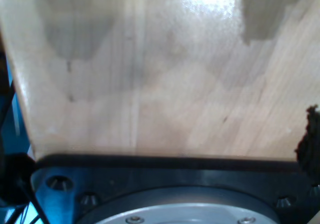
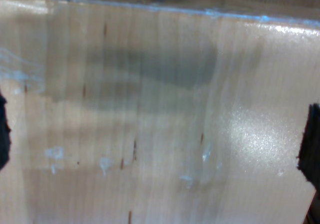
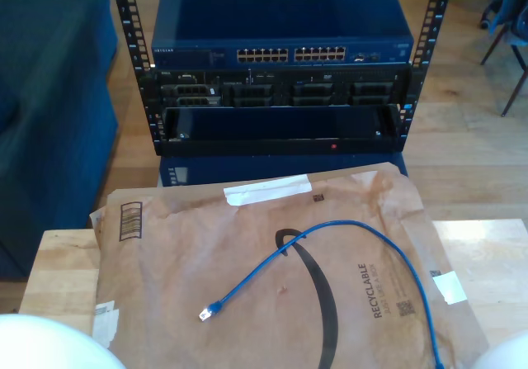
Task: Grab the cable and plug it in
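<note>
Brown paper mailer [image 3: 247, 303] on wooden table [image 3: 58, 270], blue cable [image 3: 330, 229]

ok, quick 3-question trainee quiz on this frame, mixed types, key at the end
1. True or false: the blue cable is already plugged into the switch.
2. What does the cable's visible plug rest on? A) bare wooden table B) brown paper mailer C) the rack shelf
3. Fill in: the row of network ports sits on the ____ unit in the rack.

Key
1. False. It lies loose on the mailer, with one end running off the exterior view's lower edge.
2. B
3. top (the dark blue switch)
</note>
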Motion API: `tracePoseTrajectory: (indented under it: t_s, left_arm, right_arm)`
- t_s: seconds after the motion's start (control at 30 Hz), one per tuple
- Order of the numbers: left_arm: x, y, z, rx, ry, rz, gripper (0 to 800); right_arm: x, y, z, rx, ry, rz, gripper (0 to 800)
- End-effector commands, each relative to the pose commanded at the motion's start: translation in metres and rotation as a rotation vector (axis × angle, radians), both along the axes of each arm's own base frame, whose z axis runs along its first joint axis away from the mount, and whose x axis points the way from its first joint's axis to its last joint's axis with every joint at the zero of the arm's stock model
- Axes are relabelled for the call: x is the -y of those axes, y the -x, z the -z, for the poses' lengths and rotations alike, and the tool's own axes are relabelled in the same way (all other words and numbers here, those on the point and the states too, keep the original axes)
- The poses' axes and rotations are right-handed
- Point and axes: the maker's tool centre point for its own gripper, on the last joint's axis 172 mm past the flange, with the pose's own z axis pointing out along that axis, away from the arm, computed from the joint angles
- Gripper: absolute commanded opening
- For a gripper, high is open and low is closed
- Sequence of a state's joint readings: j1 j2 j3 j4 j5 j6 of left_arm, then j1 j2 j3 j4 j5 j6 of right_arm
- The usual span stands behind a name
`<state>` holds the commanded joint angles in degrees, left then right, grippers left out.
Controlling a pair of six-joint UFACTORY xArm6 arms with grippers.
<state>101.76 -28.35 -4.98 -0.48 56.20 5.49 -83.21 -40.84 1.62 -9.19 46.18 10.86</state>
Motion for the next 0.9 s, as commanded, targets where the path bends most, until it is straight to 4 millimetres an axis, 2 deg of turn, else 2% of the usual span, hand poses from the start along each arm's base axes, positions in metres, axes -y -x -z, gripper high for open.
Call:
tracePoseTrajectory:
  t_s: [0.47, 0.57, 0.67, 0.77, 0.83, 0.9]
  left_arm:
    - [0.000, 0.000, 0.000, 0.000, 0.000, 0.000, 800]
    - [0.001, 0.000, 0.000, -0.003, 0.004, -0.004, 800]
    - [-0.006, 0.003, -0.004, -0.012, -0.018, -0.004, 800]
    - [-0.011, 0.004, -0.016, -0.017, -0.028, -0.004, 800]
    - [-0.024, 0.007, -0.037, -0.028, -0.049, -0.019, 800]
    - [-0.029, 0.007, -0.057, -0.033, -0.034, -0.035, 800]
  right_arm:
    - [0.000, 0.000, 0.000, 0.000, -0.002, 0.000, 798]
    - [0.001, 0.001, -0.005, -0.005, -0.008, 0.004, 798]
    - [0.005, 0.005, -0.025, -0.021, -0.036, 0.017, 797]
    - [0.007, 0.009, -0.056, -0.043, -0.090, 0.046, 797]
    - [0.013, 0.008, -0.071, -0.054, -0.081, 0.101, 797]
    - [0.024, -0.004, -0.084, -0.049, -0.055, 0.120, 796]
